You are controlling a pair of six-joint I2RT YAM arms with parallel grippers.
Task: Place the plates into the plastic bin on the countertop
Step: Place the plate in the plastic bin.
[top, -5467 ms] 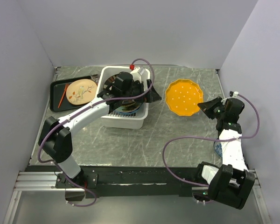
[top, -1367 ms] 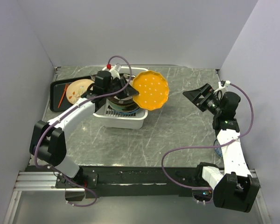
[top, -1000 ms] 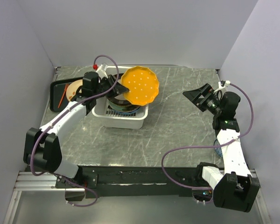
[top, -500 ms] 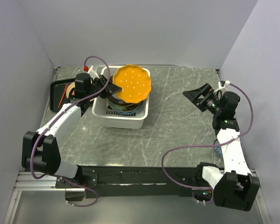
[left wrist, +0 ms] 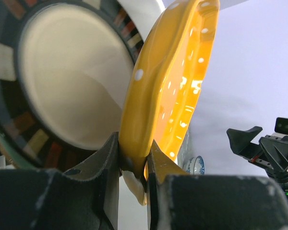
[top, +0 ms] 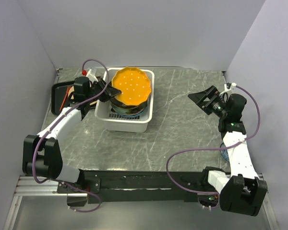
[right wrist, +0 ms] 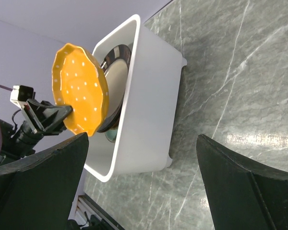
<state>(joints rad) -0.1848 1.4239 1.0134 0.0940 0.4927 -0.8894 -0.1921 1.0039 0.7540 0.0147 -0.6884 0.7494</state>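
Item 1: orange dotted plate [top: 130, 86].
Location: held tilted above the plastic bin [top: 126, 125], over the stacked plates [left wrist: 62, 86] inside. I cannot tell if it touches them.
Hold: left gripper [left wrist: 133, 157] clamped on the scalloped rim, 1 finger on each face.
Handling, my judgement: rigid, glazed, slick and chip-prone. The rim is the only purchase, so I'd lower it flat and gently.
Item 2: right gripper [top: 198, 100], jaws wide and empty, well apart over the countertop [top: 182, 129].
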